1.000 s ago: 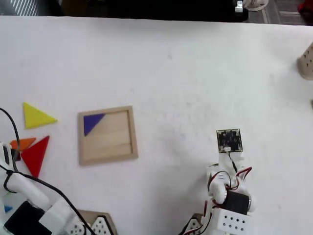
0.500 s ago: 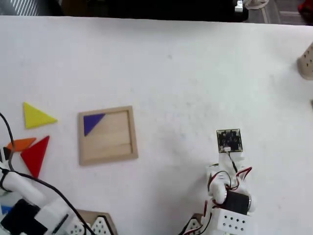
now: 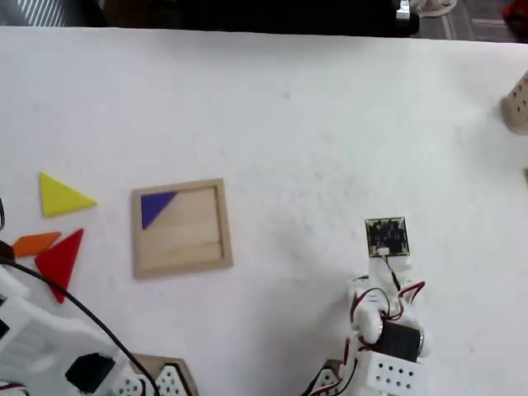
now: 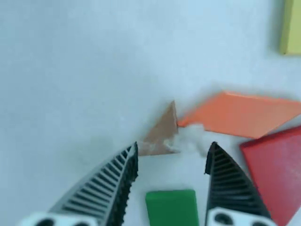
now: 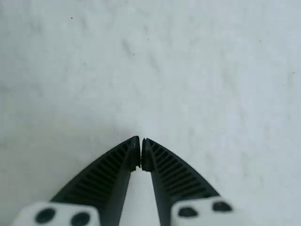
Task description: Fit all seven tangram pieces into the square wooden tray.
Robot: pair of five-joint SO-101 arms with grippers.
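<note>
The square wooden tray (image 3: 181,257) lies left of centre with a blue triangle (image 3: 155,206) in its far left corner. To its left lie a yellow triangle (image 3: 62,196), an orange parallelogram (image 3: 35,243) and a red triangle (image 3: 59,260). My left gripper (image 4: 172,149) hangs open just above the table. A green piece (image 4: 171,207) lies between its fingers and a small brown triangle (image 4: 160,134) sits just past the tips. The orange parallelogram (image 4: 240,115), red triangle (image 4: 277,169) and yellow piece (image 4: 291,26) lie beside it. My right gripper (image 5: 141,153) is shut on nothing over bare table.
The left arm (image 3: 45,351) sits at the near left corner, its cable crossing near the red triangle. The right arm (image 3: 384,326) stands at the near edge, right of the tray. A pale perforated object (image 3: 516,106) is at the far right edge.
The left arm has drawn back toward the near left corner, uncovering more of the orange parallelogram. The right arm has not moved.
</note>
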